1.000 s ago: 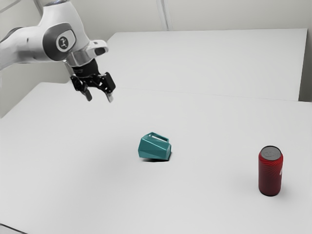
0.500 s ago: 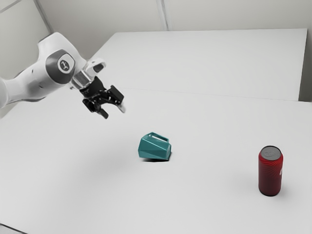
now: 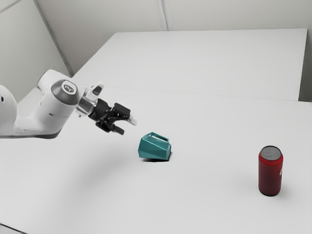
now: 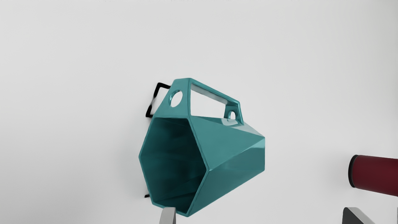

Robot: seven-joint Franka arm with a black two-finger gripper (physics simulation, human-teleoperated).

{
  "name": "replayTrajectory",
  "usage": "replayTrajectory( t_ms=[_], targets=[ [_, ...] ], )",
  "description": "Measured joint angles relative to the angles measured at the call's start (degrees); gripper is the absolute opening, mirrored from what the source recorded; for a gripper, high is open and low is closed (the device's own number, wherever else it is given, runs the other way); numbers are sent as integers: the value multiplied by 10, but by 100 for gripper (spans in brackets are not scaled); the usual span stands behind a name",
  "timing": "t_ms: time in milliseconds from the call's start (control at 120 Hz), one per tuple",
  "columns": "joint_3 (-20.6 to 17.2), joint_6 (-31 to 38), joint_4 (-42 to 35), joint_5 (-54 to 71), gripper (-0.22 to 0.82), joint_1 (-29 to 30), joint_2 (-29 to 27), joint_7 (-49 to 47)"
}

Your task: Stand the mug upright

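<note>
One faceted teal mug lies on its side, in from the white desk's far edge — approach stage, I judge, my black two-finger pincer spread apart — next, reach and grip.

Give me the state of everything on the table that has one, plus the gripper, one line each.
Mug: lying on its side, not upright; nothing visible inside.
Red can: standing upright.
Gripper: open, fingers apart, not holding the mug.
</note>
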Motion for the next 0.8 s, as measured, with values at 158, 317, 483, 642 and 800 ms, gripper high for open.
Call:
replayTrajectory(
  t_ms=[158, 317, 483, 642, 800],
  targets=[
    [9, 19, -25, -78, 58, 6, 2, 77],
    [11, 25, -43, -129, 58, 18, 4, 145],
    [14, 26, -74, -182, 58, 21, 6, 213],
    [15, 22, -86, -220, 58, 19, 8, 271],
    [16, 15, -92, -261, 58, 14, 15, 327]
  ],
)
